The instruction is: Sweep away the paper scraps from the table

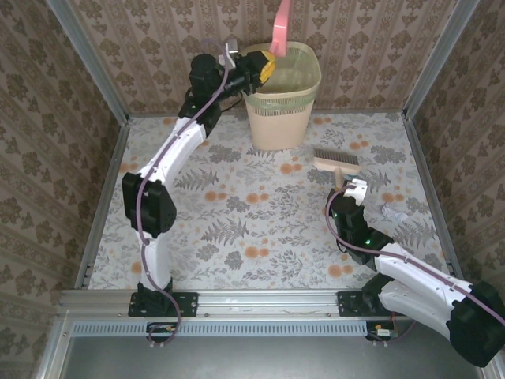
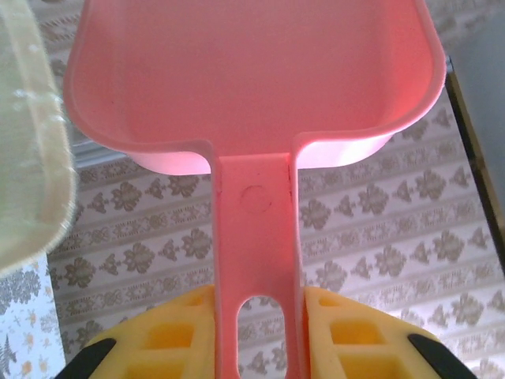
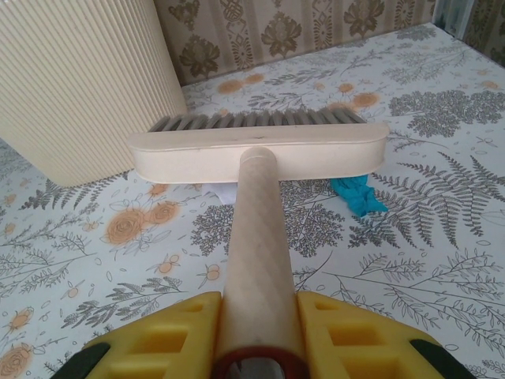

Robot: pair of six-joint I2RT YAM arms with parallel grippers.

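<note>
Teal scrap point(image 3: 357, 194) — beside right jaws' brush point(image 3: 260, 150)

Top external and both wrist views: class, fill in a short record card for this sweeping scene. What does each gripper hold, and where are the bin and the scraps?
left gripper: shut on the pink dustpan's handle
dustpan: raised, pan end up, at the bin's rim
right gripper: shut on the brush handle
brush: head low over the table, near the bin
bin: cream, ribbed, upright at the far edge
paper scraps: a teal one beside the brush head, a white bit under it
</note>
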